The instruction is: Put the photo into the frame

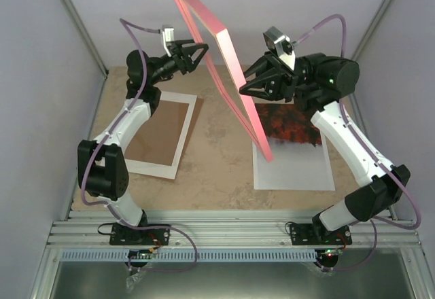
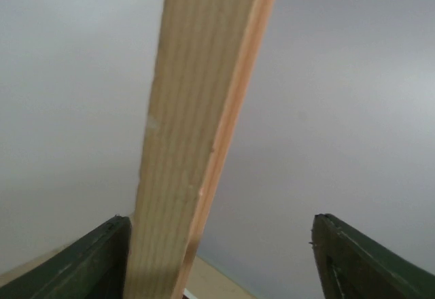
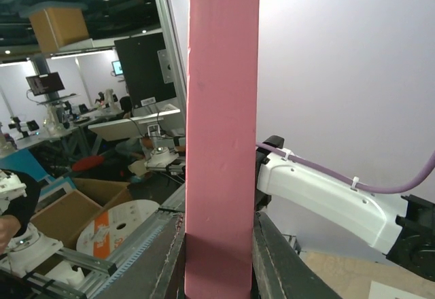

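1. Surface [image 1: 217, 170] open below the left hand [image 1: 200, 51] and right hand [image 1: 246, 90]; walls [image 1: 41, 75] close on both sides.
2. Pink frame [image 1: 230, 68] raised between the hands, tilted, off the surface; photo [image 1: 292, 160] flat, red-orange side up, beneath the right hand.
3. Right hand clamped on the frame's rail. Left hand spread around the opposite rail, one finger [image 2: 75, 265] touching it, the other apart.

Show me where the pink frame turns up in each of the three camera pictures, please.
Top external: the frame is the long pink slanted shape from top centre down to mid picture.
Left wrist: the frame is the pale bar rising from bottom left to top centre.
Right wrist: the frame is the pink vertical bar at centre.
Shared landmark: the tan tabletop.
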